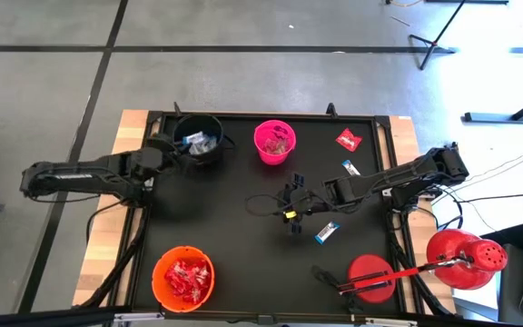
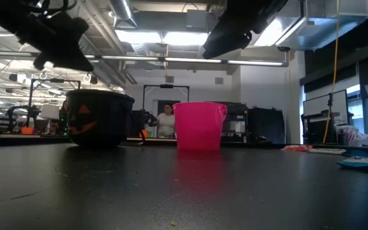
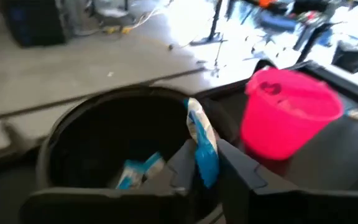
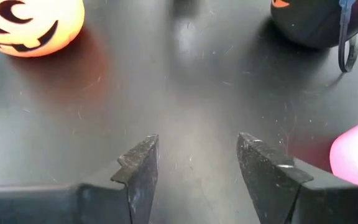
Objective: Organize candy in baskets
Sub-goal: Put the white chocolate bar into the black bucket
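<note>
Left gripper (image 3: 197,180): over black bucket (image 1: 198,138), fingers slightly parted around blue bar (image 3: 202,144).
Right gripper (image 4: 194,163): wide open, empty, mid-table.
Candy: red (image 1: 182,278) in orange bucket (image 1: 182,259); loose bar (image 1: 328,232) near right gripper.

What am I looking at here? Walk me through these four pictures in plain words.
Two dark robot arms work at a black table. One picture looks straight down, one looks level across the tabletop, and two come from cameras on the arms' wrists.

On the table stand a black bucket with blue-and-white sweets inside, a pink bucket and an orange bucket full of red sweets. A few loose sweets lie near the right arm.

The left gripper is over the black bucket with a blue-and-white bar between its fingers. The right gripper hangs open over bare table, holding nothing.
</note>
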